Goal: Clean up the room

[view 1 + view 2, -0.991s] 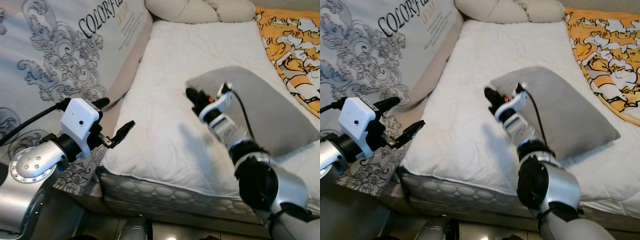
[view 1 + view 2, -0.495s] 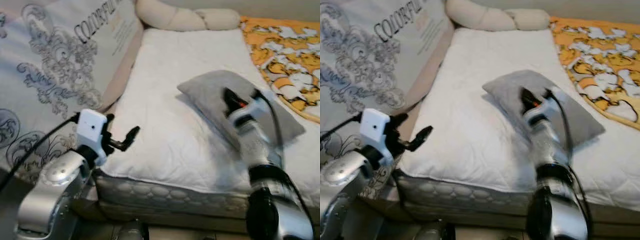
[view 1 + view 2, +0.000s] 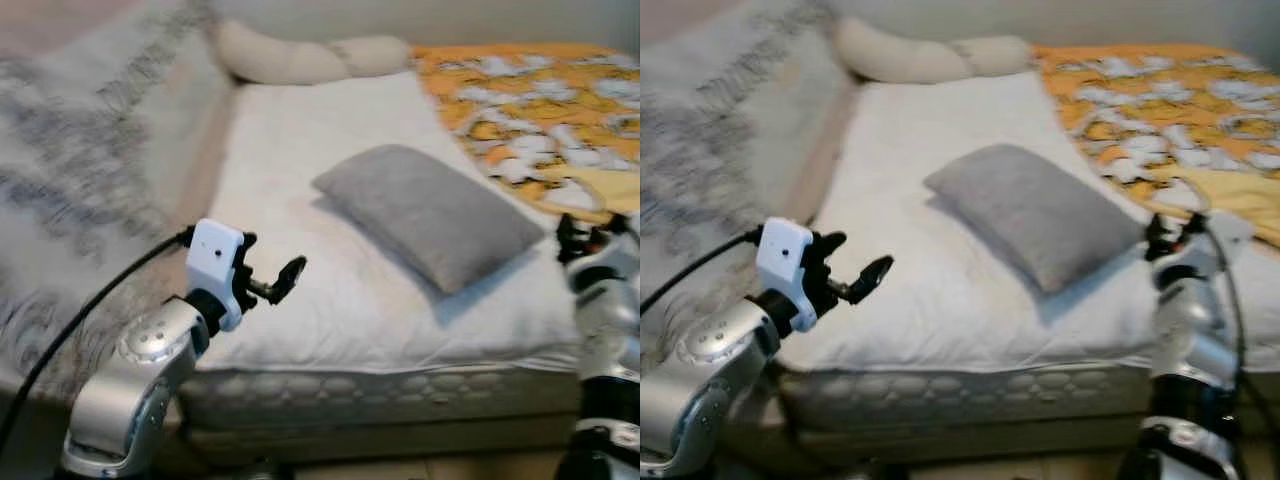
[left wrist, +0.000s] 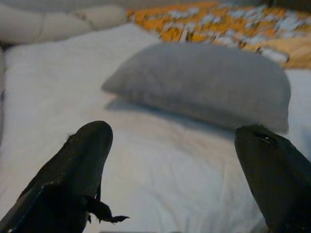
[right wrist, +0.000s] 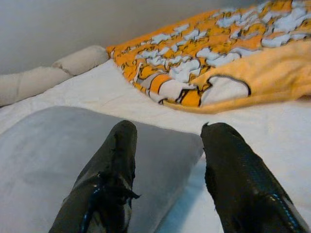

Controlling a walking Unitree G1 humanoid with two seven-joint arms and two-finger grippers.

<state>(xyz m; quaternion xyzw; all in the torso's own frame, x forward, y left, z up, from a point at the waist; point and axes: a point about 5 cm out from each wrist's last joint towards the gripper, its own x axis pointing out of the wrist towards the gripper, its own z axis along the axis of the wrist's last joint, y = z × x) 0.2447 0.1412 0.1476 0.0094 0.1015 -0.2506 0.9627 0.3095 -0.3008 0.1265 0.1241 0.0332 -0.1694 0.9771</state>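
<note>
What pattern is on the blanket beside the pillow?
The blanket is orange with white cartoon-like patches, clearest in the right wrist view.

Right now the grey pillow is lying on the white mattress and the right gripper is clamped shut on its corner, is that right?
Not quite. The grey pillow does lie on the white mattress, but the right gripper is open, holding nothing. The right wrist view shows its fingers apart just above the pillow's edge.

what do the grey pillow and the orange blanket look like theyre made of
Grey pillow: looks like soft matte fabric, maybe velvety or brushed; no shine, puffy body, rounded edges. Orange blanket: seems a thin printed cloth with white and grey patches; it lies in soft folds, its edge draped on the white quilted mattress cover. The blur hides the weave of both.
</note>
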